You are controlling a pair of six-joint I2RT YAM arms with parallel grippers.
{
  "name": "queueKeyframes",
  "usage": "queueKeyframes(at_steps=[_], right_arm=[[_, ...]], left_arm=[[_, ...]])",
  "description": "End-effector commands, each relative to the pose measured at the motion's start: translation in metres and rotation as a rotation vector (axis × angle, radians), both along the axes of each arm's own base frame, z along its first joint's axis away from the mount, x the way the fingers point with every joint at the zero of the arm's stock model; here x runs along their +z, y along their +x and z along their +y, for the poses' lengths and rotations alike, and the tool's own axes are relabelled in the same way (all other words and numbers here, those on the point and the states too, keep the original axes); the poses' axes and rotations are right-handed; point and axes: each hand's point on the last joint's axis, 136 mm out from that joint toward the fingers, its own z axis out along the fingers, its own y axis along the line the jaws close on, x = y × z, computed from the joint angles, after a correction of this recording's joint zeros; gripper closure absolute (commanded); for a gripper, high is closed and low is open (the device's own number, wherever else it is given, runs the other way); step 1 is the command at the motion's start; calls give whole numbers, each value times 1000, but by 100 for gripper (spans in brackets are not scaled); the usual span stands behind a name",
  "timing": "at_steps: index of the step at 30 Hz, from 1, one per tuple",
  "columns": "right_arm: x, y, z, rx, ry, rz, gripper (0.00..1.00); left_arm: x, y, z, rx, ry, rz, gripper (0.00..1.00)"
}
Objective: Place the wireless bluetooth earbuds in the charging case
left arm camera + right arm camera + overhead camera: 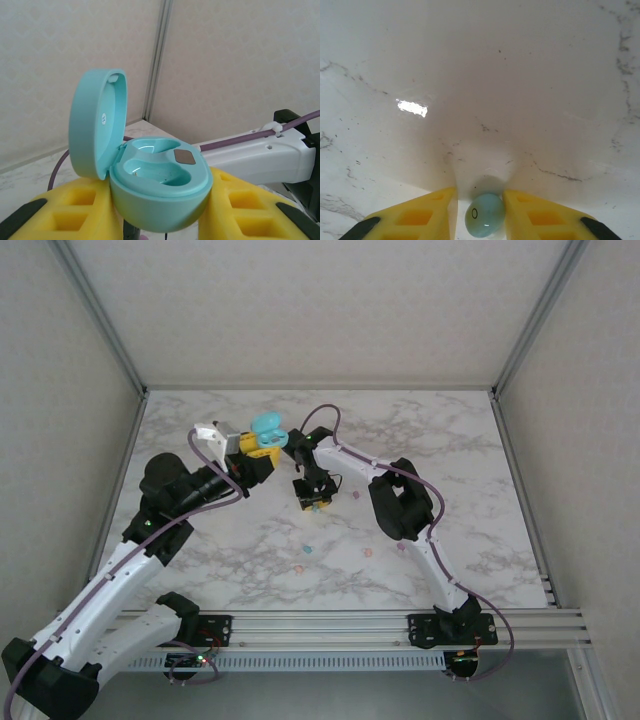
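My left gripper (262, 445) is shut on a teal charging case (266, 425), held above the back middle of the table. In the left wrist view the case (160, 185) sits between the yellow fingers (240, 205) with its lid up and both wells empty. My right gripper (313, 502) points down at the marble table. A teal earbud (486, 216) lies between its yellow fingers (540, 215). The right finger touches it and a sliver of table shows on the left side. More earbuds lie loose nearer the arms: a teal one (307, 550), an orange-pink one (297, 567) and a purple one (402, 546).
Two more small buds lie on the table, one (353, 494) right of the right gripper and one (367, 552) in front of it. The right arm's elbow (402, 502) stands over the middle right. Frame walls bound the table on the left, right and back.
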Motion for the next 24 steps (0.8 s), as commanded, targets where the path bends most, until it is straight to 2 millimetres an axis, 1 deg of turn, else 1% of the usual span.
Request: queueKeyframes(at_steps=[1, 9, 11, 13, 15, 16, 17, 18, 20, 22, 24], right_arm=[[-7, 4, 1, -46, 17, 14, 71], [-5, 4, 0, -44, 18, 12, 80], [1, 5, 1, -41, 31, 2, 81], [15, 6, 5, -40, 73, -14, 82], [34, 6, 10, -46, 152, -23, 83], [47, 3, 16, -49, 216, -20, 84], [59, 9, 14, -76, 279, -21, 84], [76, 10, 18, -86, 368, -20, 84], [107, 9, 18, -112, 523, -7, 84], [143, 5, 20, -115, 731, 50, 85], [175, -2, 18, -95, 900, 112, 84]], left_arm=[[19, -2, 3, 5, -19, -42, 82], [17, -1, 2, 7, -15, -38, 82], [16, 0, 2, 6, -10, -36, 82], [15, 0, 2, 12, -7, -34, 82], [14, 1, 3, 17, -2, -31, 82], [14, 1, 3, 19, 0, -30, 82], [13, 1, 4, 25, 4, -30, 82], [12, 2, 5, 34, 8, -29, 82], [10, 3, 7, 48, 22, -31, 82], [8, 4, 8, 59, 43, -36, 82], [8, 6, 10, 71, 54, -42, 82]])
